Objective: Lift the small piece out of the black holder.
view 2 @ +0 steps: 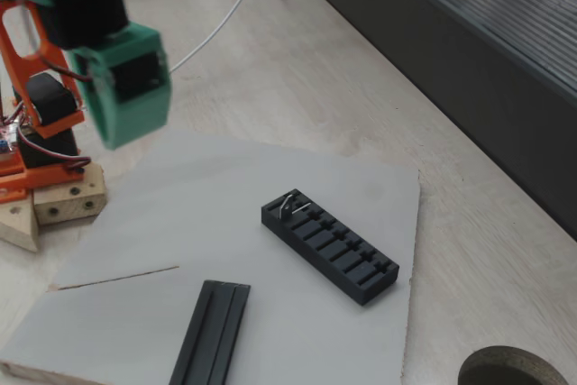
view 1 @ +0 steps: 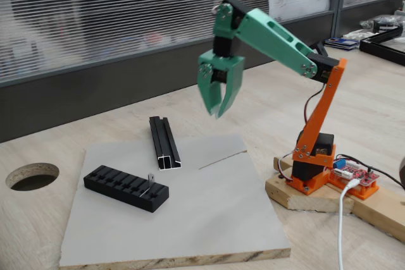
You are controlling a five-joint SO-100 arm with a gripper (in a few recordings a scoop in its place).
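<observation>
The black holder (view 1: 125, 187) (view 2: 330, 246) lies on the grey board (view 1: 209, 219) (view 2: 207, 187), a long low block with a row of slots. The small piece (view 1: 150, 183) (view 2: 289, 205), a tiny bent silver strip, stands in a slot at one end of the holder, the right end in one fixed view. My green gripper (view 1: 216, 110) (view 2: 115, 137) hangs in the air well above the board, up and to the right of the holder. Its jaws point down, slightly apart at the tips, with nothing between them.
A narrow black channel rail (view 1: 164, 141) (view 2: 211, 334) lies on the board near the holder. A round hole (view 1: 31, 176) (view 2: 505, 369) is cut in the wooden table beyond the board. The orange arm base (view 1: 313, 162) sits on a wooden block with cables.
</observation>
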